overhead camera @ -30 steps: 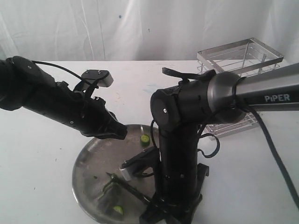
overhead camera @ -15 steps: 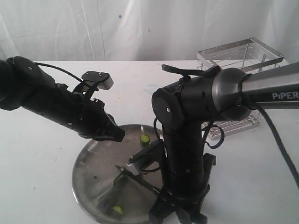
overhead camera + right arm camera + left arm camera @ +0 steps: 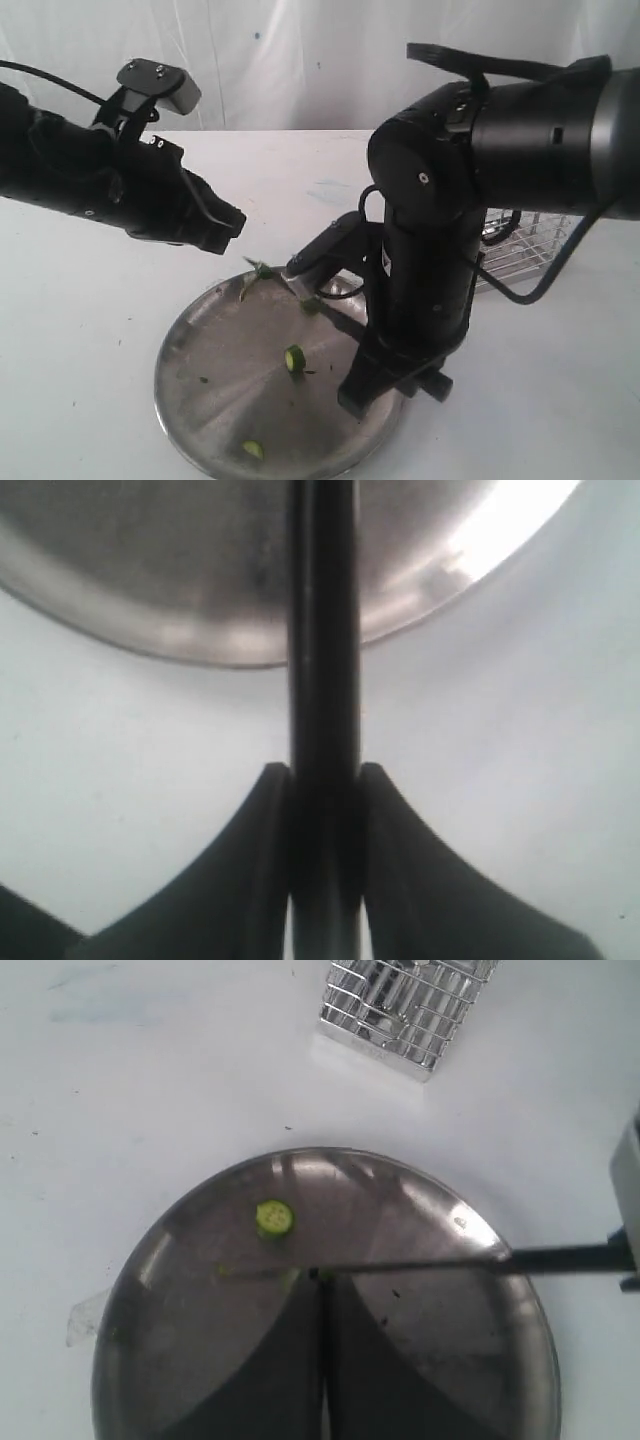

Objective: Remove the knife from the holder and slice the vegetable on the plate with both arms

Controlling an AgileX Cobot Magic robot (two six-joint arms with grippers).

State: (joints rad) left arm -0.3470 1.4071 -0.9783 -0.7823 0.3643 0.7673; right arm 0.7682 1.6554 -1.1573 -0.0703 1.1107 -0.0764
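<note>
Knife (image 3: 450, 1265), clamped in the right gripper (image 3: 322, 780), is rising off the plate (image 3: 205, 370) while the closed, empty left gripper (image 3: 232, 222) is retreating upper left, suggesting slicing is finishing.

Operating remotely, I am finding no text, label, brand, number or sign that I can read in any of the three views.
</note>
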